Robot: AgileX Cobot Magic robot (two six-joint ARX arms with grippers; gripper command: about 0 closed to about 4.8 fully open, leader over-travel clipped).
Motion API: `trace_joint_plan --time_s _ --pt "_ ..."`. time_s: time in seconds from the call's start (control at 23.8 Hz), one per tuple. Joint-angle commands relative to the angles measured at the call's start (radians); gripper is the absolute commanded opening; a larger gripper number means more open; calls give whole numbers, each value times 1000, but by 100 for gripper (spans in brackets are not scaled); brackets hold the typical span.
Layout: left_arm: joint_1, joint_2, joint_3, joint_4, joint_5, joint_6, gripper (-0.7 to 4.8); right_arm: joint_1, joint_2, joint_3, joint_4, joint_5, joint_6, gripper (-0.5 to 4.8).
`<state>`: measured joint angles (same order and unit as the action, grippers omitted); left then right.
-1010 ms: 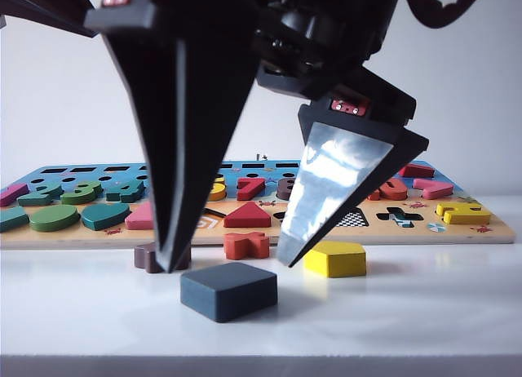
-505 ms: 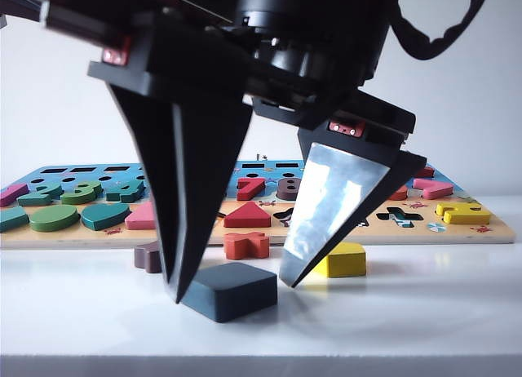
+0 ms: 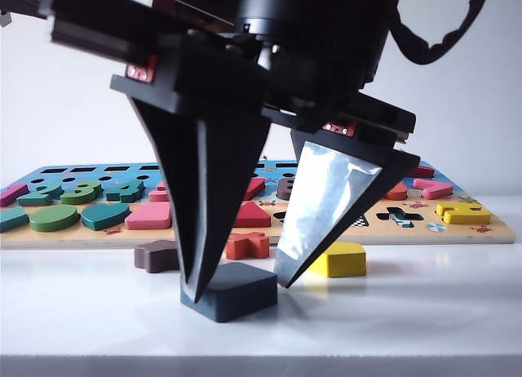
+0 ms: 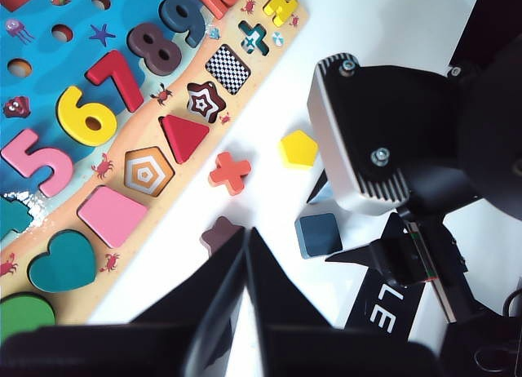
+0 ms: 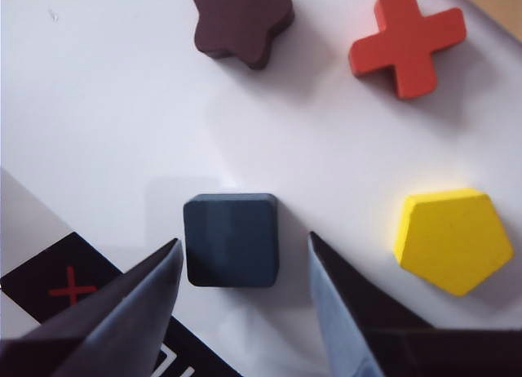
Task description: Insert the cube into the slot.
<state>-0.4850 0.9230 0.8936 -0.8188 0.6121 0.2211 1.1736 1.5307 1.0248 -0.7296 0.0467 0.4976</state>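
The cube [image 3: 232,291] is a flat dark navy block lying on the white table in front of the puzzle board. My right gripper [image 3: 238,292] points down over it with one finger on each side. In the right wrist view the cube [image 5: 232,238] sits between the tips of the right gripper [image 5: 244,240]; the jaws are open, one tip almost at the cube's edge and the other clearly apart from it. The slot [image 4: 225,68] is the checkered square recess on the board, empty. My left gripper [image 4: 245,232] hangs shut above the table beside the cube [image 4: 320,234], holding nothing.
A yellow pentagon [image 3: 336,259], a red cross [image 3: 246,245] and a brown star-like piece [image 3: 157,255] lie loose near the cube. The puzzle board [image 3: 457,230] behind them holds numbers and shapes, among them a pink square [image 3: 148,215].
My right gripper has come down until its tips flank the cube at table level, and its jaws have narrowed. The cube has stayed in place.
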Motion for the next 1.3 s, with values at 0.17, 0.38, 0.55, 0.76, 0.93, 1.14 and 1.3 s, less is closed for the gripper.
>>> trace_joint_plan --time_s 0.17,0.38,0.55,0.76,0.93,1.14,1.3 --pt "2 -3 3 13 9 7 17 3 11 6 10 10 -1 232" --pt "2 -3 3 13 8 7 17 3 15 6 13 10 -2 187" --pt "2 -3 3 13 8 7 17 3 13 20 6 10 -2 145" --pt "2 -3 3 8 8 7 17 2 -18 69 3 24 -2 110" --pt "2 -3 3 6 8 7 17 1 -79 120 3 131 -1 69" --pt "2 -3 3 6 9 7 17 -16 -141 129 2 296 -1 48" --pt "2 -3 3 8 8 7 17 -98 -185 129 -4 336 -1 39"
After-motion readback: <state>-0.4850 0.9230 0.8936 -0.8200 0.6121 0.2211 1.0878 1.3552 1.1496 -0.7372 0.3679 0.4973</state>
